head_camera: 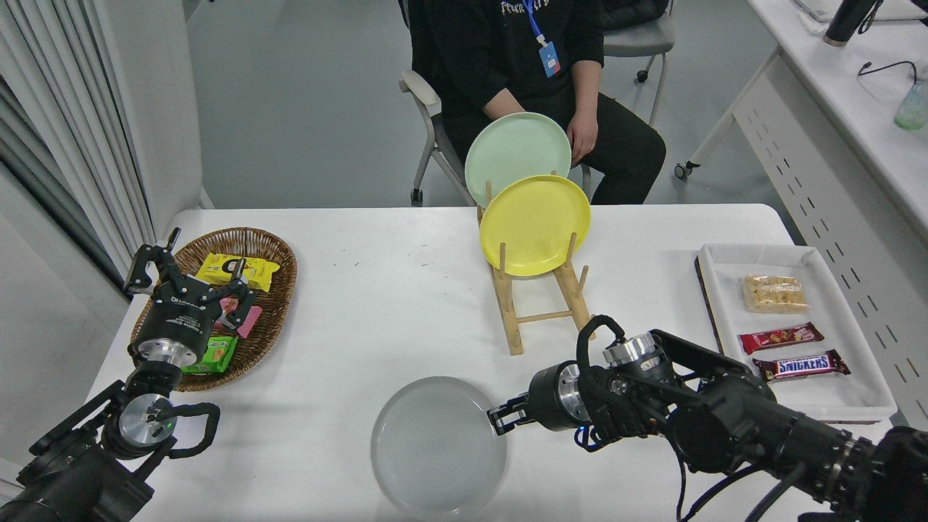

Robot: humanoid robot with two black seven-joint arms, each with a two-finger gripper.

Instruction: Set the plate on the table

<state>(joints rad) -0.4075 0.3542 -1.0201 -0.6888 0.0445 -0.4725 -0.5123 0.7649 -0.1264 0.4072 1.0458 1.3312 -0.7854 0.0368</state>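
Head view | plate (438, 446): round, plain light-grey, shallow rim | right gripper (502, 418) jaws clamp its edge

The right hand (500, 420) meets the rim of the plate (438, 446); whether its fingers are closed on that rim cannot be determined. The mint-green plate (511, 148) is partly covered by the yellow plate (535, 225). The person (529, 65) is cut off by the top edge. The left hand (185, 279) overlaps the wicker basket (279, 286), concealing some packets. The surface (362, 290) runs past the bottom edge. Print on the red bar (781, 336) is too small to read.
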